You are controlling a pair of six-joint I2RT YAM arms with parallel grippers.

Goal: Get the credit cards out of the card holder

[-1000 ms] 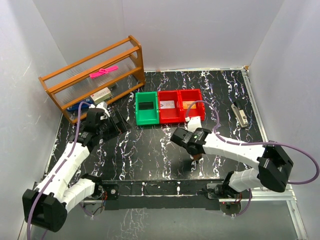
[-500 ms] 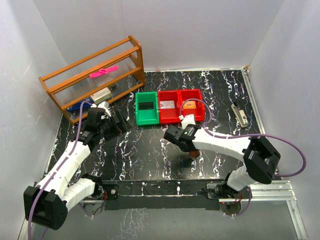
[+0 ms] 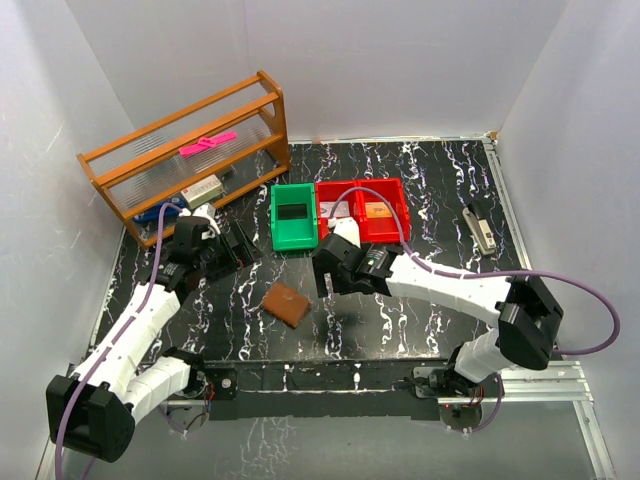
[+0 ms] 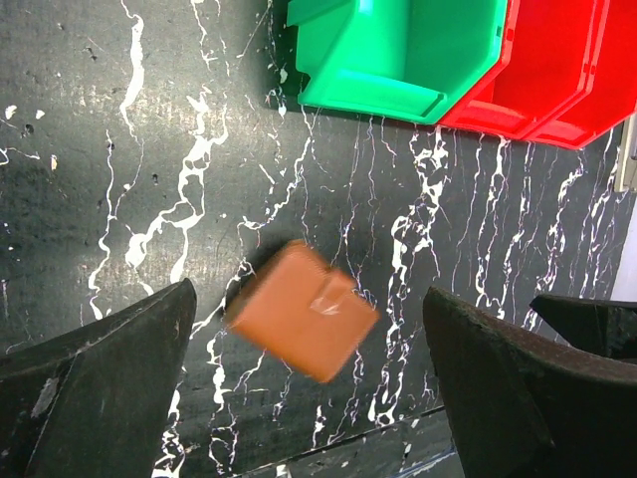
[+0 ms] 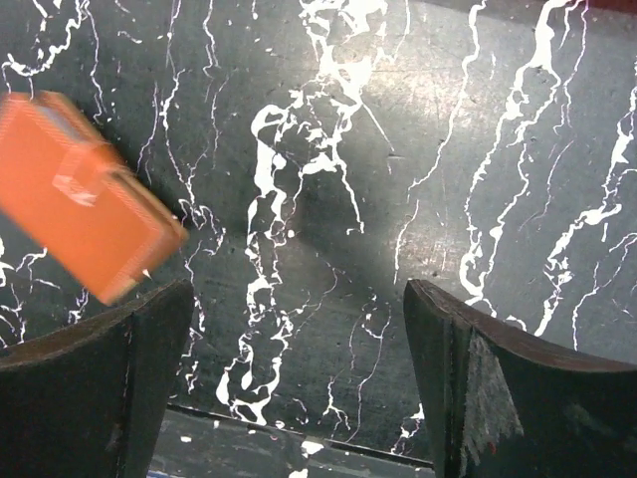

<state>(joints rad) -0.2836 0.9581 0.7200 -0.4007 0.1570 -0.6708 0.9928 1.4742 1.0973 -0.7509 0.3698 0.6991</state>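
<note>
Right gripper (image 5: 299,339): jaws spread wide, empty, just beside the card holder (image 5: 85,209), not touching it.
Left gripper (image 4: 304,398): jaws wide, empty, near card holder.
Card holder: closed, blurred.

The counter (image 3: 440,180) is black, veined with white like marble. The card holder (image 3: 286,303), in front of the green bin (image 4: 378,95), is plain orange-brown. Beside that bin are red bins (image 4: 557,80). The arms (image 3: 135,330) are white with black joints, and the fingers (image 4: 90,388) are black.
</note>
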